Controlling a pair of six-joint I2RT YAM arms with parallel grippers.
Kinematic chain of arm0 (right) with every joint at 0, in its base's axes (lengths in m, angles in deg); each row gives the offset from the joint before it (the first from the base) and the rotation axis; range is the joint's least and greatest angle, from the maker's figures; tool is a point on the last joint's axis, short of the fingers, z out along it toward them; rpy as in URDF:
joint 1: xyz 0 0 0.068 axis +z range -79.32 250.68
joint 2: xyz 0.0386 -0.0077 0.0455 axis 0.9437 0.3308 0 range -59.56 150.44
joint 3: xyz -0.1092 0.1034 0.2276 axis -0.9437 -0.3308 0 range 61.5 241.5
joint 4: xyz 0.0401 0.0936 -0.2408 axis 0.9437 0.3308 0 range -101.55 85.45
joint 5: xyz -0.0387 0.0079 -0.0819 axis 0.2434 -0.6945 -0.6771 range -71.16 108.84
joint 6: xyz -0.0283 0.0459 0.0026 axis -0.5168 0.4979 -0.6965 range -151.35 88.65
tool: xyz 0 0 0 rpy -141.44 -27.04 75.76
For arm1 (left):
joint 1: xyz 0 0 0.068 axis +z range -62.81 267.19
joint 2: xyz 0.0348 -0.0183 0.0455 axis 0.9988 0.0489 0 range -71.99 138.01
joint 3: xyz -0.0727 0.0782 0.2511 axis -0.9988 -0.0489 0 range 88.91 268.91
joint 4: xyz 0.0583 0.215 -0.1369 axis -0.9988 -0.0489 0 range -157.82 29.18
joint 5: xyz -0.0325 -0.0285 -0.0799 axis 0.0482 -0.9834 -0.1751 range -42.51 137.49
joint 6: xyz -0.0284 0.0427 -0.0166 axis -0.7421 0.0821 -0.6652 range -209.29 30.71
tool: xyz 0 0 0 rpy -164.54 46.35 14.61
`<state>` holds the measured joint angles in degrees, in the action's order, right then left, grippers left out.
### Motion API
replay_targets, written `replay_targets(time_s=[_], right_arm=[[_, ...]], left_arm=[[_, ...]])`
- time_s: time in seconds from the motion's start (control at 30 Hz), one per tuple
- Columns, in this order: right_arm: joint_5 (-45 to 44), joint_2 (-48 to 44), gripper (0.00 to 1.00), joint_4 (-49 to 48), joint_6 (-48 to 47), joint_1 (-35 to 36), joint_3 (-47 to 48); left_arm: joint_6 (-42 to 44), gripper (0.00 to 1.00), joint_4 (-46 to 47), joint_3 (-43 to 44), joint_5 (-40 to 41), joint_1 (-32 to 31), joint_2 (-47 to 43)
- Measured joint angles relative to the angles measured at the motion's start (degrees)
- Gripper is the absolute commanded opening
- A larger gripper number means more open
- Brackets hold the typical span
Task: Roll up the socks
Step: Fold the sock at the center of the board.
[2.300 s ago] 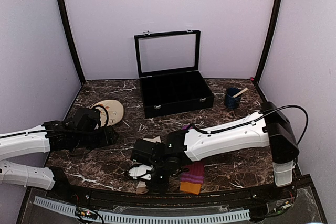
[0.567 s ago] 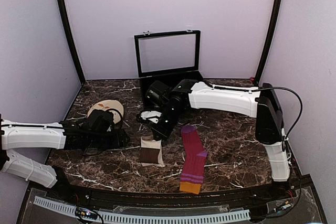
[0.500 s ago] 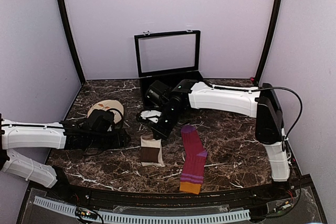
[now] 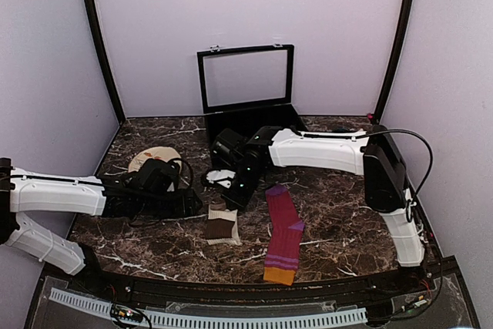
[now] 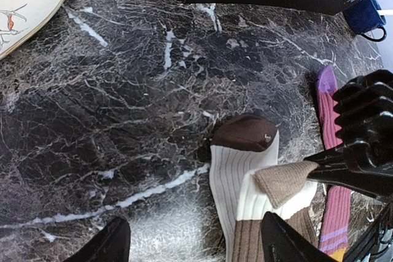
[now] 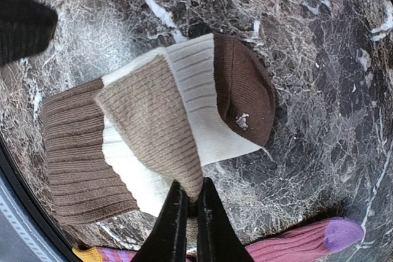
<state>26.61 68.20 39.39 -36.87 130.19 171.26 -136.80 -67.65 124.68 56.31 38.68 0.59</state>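
Observation:
The cream sock [image 4: 221, 226] with brown bands lies folded on the marble near the front centre. My right gripper [image 6: 189, 197] is shut on its tan folded flap, pinching the flap's edge above the cream body [image 6: 196, 90]. My left gripper [image 5: 196, 246] is open just left of the sock [image 5: 245, 182], one finger [image 5: 284, 245] over the brown ribbed cuff, the other over bare marble. The magenta-purple striped sock [image 4: 283, 233] with an orange cuff lies flat to the right, untouched.
An open black case [image 4: 254, 132] stands at the back centre. A beige floral disc [image 4: 150, 158] lies at the left, behind my left arm. A blue cup [image 5: 363, 13] sits at the back right. The table's front edge runs close below both socks.
My left gripper has slid right, up to the cream sock. My right gripper has moved back with the tan flap, and the sock now lies shorter.

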Motion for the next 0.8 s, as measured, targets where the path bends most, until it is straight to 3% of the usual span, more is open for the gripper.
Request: replay_targets(time_s=[0.43, 0.8], right_arm=[[-1.1, 1.6, 0.36, -1.2, 0.4, -1.2, -0.2], [-4.1, 1.5, 0.43, -2.6, 1.7, -1.9, -1.0]], left_arm=[[0.6, 0.76, 2.4, 1.0, -1.2, -2.5, 3.7], [0.8, 0.76, 2.6, 1.8, -1.3, -3.5, 4.1]])
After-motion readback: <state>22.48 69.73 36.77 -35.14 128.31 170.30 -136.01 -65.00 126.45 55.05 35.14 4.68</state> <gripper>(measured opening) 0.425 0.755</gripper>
